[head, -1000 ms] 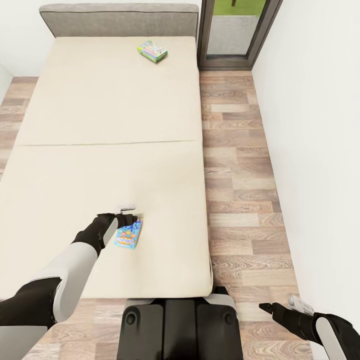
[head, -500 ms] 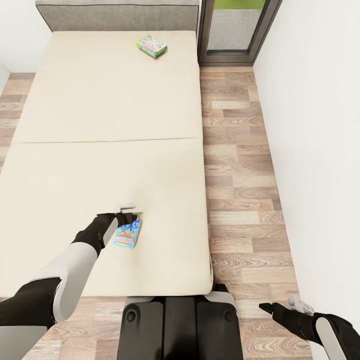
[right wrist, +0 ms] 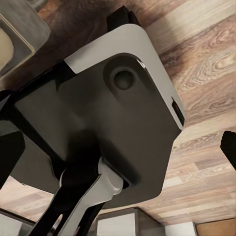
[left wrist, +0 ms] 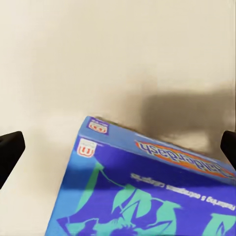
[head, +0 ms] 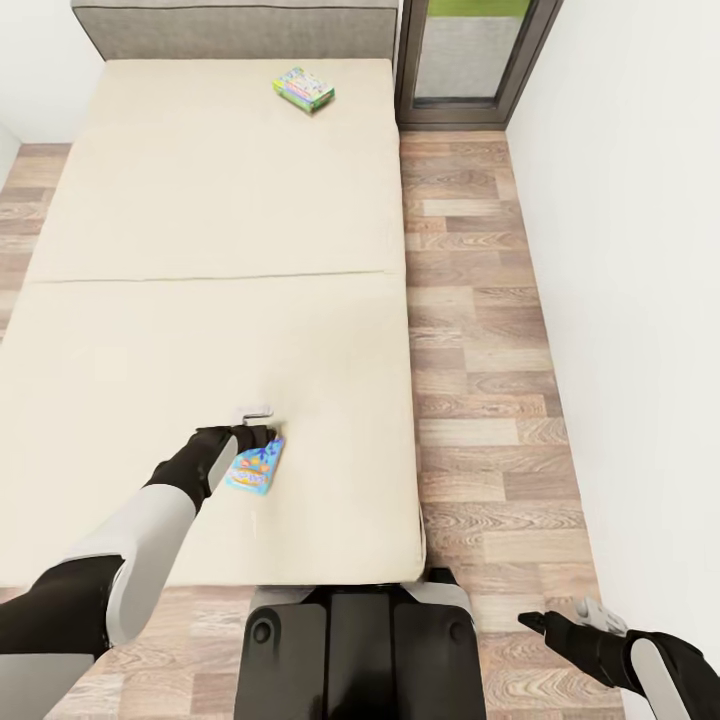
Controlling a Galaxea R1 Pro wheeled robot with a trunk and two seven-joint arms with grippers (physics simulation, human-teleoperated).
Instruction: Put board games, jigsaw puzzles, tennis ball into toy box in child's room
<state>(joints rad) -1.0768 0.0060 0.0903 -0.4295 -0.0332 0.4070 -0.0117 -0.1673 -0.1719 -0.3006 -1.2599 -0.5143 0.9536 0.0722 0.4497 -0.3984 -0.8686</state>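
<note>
The head view looks steeply down from above the robot's base (head: 360,640), facing along the bed (head: 200,250) toward the door (head: 470,60) at one o'clock. The left wrist view sits very close over the blue box (left wrist: 142,191) and the mattress, a patch the head view shows at seven o'clock. The right wrist view looks closely at the base (right wrist: 98,128) and floor (right wrist: 211,88), shared with the head view's near edge.

White forearms (head: 140,545), black wrists, dark base (head: 360,650)
</note>
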